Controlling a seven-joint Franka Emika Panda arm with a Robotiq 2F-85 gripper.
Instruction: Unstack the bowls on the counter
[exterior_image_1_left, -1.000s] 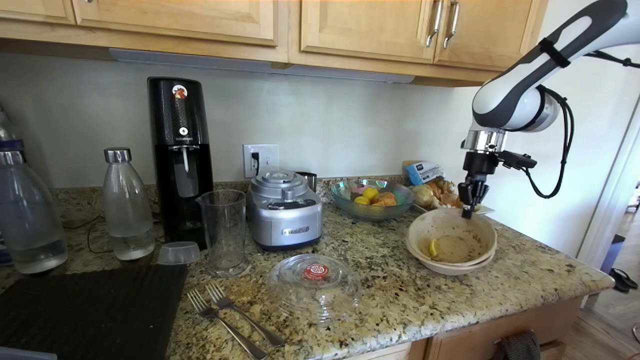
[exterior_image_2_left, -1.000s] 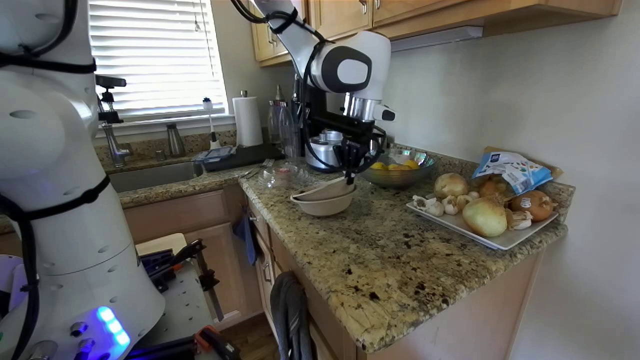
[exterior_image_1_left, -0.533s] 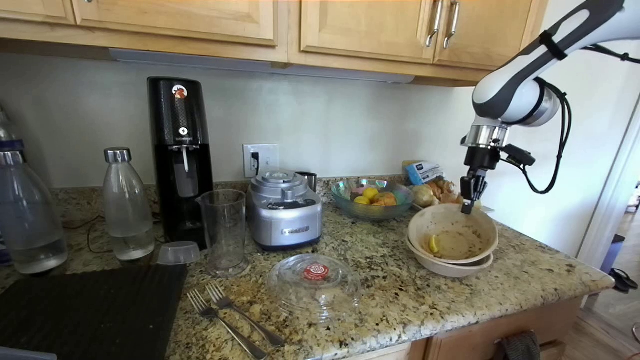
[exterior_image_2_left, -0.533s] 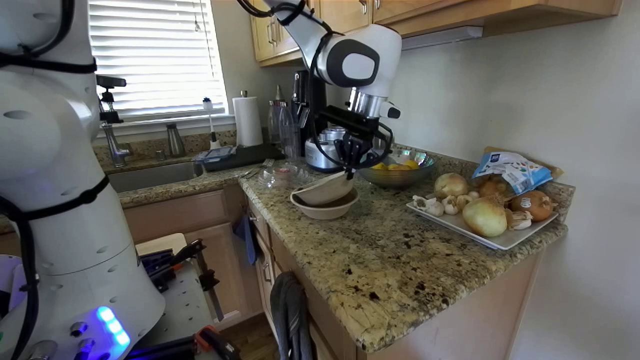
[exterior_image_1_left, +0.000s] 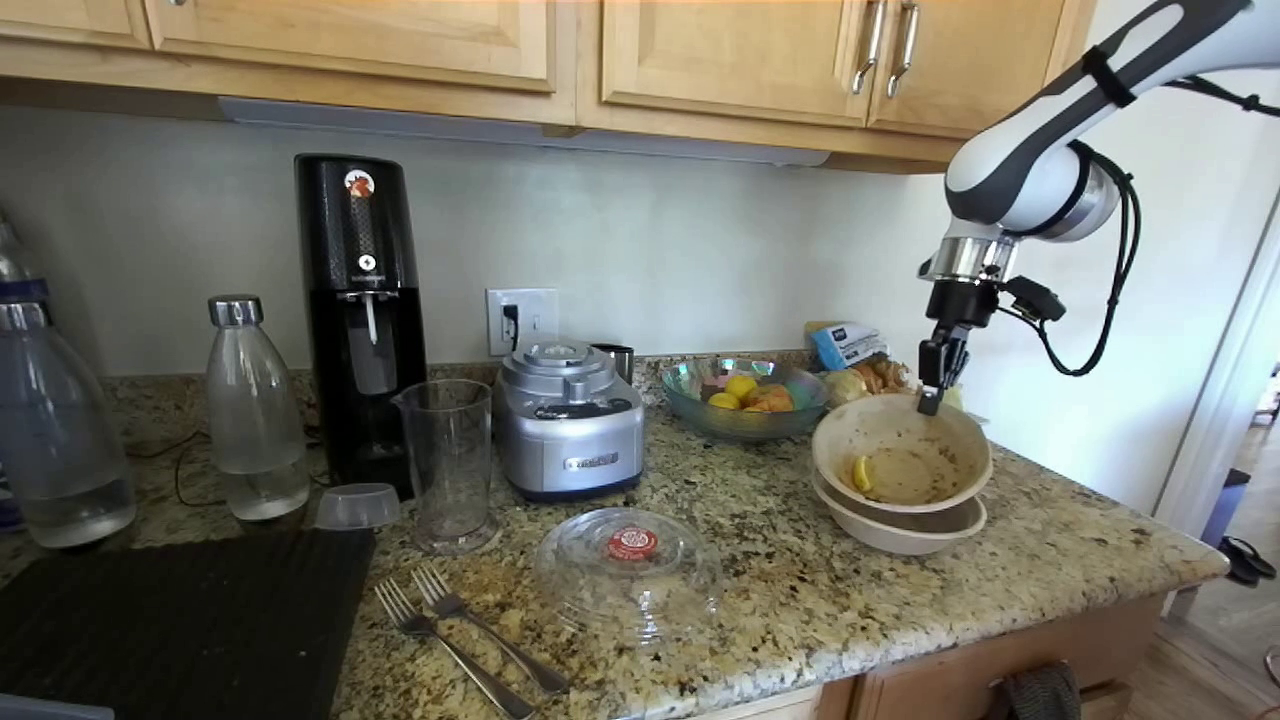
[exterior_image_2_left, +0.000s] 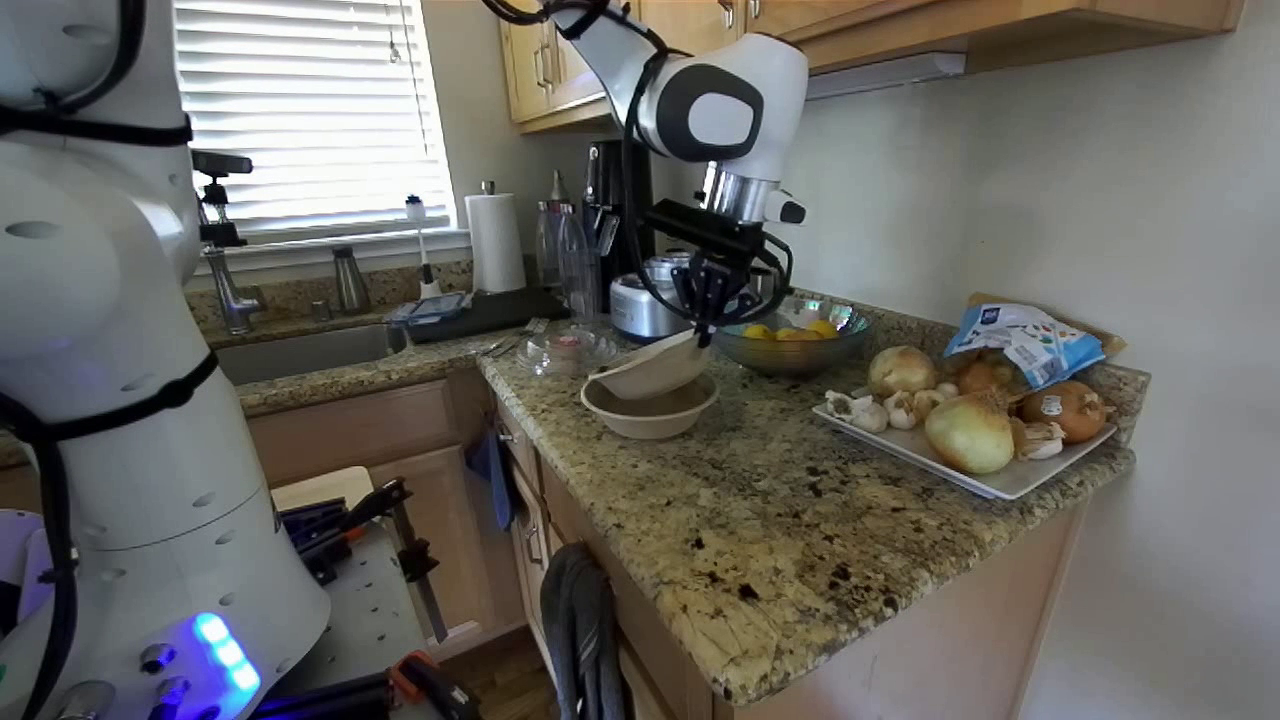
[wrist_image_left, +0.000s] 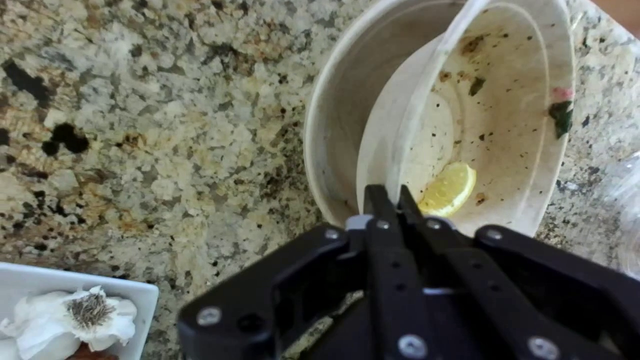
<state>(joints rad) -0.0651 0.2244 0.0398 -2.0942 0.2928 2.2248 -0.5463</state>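
1. My black pincer (wrist_image_left: 393, 197) is drawn nearly together, the thin, pale rim of the upper bowl (wrist_image_left: 492, 140) pinched between its two sides.
2. That bowl is round, wide and matte beige. I have it tilted, highest at the edge I grip, with a fine moulded ring circling its inner wall.
3. Inside it rest a moist, crescent-shaped lemon wedge (wrist_image_left: 448, 190) and a dark, crumpled leaf scrap (wrist_image_left: 561, 120).
4. The matching lower bowl (exterior_image_2_left: 650, 422) sits upright on the counter (exterior_image_2_left: 800, 530), partly beneath the upper one; whether the two touch at the low side I cannot tell.
5. The counter is polished granite, mottled cream, tan and black.
6. In my wrist view a smooth white plate (wrist_image_left: 148, 300) shows one squared corner, with a papery garlic bulb (wrist_image_left: 87, 320) on it.
7. In an exterior view a smooth-skinned onion (exterior_image_2_left: 968, 435) lies on that plate.
8. Near the bowls stand a glossy, iridescent glass bowl (exterior_image_1_left: 740, 425) and a domed, clear plastic lid (exterior_image_1_left: 600, 575) bearing a round red sticker (exterior_image_1_left: 632, 543).
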